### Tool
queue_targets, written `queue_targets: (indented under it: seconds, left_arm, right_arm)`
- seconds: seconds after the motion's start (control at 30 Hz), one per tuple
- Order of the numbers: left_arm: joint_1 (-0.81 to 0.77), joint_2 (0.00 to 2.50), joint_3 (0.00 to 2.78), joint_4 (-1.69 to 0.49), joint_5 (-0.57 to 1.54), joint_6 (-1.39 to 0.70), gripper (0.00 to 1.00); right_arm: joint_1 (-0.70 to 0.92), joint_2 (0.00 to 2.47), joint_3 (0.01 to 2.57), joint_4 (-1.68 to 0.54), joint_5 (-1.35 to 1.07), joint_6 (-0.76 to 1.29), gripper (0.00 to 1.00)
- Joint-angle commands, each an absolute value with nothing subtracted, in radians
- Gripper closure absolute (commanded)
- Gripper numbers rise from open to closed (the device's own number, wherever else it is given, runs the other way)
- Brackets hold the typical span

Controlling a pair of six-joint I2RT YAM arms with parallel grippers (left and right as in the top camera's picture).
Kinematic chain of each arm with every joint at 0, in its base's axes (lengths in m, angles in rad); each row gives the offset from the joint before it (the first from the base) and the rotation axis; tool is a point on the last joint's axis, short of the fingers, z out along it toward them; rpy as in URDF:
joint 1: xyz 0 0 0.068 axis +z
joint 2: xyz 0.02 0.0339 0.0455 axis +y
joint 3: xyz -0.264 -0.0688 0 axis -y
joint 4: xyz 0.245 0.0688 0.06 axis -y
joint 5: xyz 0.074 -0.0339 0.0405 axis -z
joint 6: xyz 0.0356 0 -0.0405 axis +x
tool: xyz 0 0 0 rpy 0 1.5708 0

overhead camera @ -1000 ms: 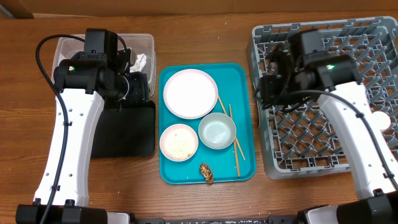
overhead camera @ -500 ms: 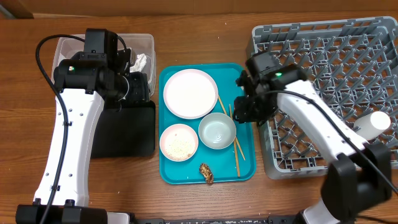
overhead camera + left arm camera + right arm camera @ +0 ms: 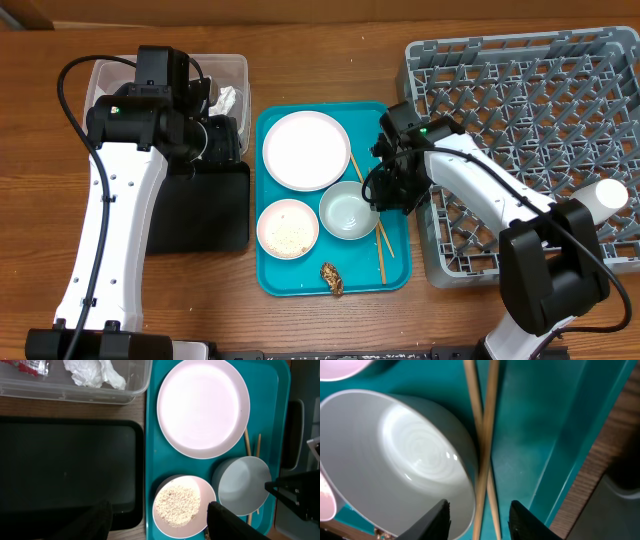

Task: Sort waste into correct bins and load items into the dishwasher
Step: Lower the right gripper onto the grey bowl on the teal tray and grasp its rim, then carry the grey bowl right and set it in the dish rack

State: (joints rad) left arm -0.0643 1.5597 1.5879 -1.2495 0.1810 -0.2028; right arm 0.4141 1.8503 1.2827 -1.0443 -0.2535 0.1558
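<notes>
Overhead, the right tool (image 3: pixel 385 195) hangs low over the right side of the teal plastic serving tray (image 3: pixel 300 285), fingers apart and straddling the right rim of the pale round bowl (image 3: pixel 349 211), clamping nothing. On that tray also lie the large round white plate (image 3: pixel 305 150), the smaller white dish of rice grains (image 3: pixel 288 228) and the small brown food lump (image 3: pixel 332 279), while the grey pegged plastic dish rack (image 3: pixel 520 90) on the right holds a small white cup (image 3: pixel 610 193). The left tool (image 3: pixel 218 140), fingers apart and empty, hovers over the black rectangular tray (image 3: pixel 200 215), next to the clear plastic tub (image 3: pixel 235 68) containing the crumpled white napkin (image 3: pixel 226 100).
</notes>
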Motion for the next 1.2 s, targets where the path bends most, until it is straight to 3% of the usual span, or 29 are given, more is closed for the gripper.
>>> queue_targets:
  seconds: [0.0, 0.53, 0.93, 1.17]
  left_arm:
    - [-0.068, 1.565, 1.6, -1.248, 0.172, -0.205, 0.37]
    - [-0.073, 1.569, 1.599, -1.248, 0.171, -0.205, 0.37]
    - [-0.073, 1.569, 1.599, -1.25, 0.147, -0.205, 0.37]
    - [-0.073, 1.569, 1.599, -1.248, 0.146, -0.205, 0.37]
  right_arm:
    - [0.418, 1.858, 1.253, -1.036, -0.244, 0.161, 0.62]
    - [0.418, 1.857, 1.251, -1.026, -0.247, 0.184, 0.94]
    - [0.416, 1.754, 1.417, -1.132, -0.234, 0.184, 0.96]
    - [0.39, 1.589, 1.515, -1.135, -0.018, 0.206, 0.96]
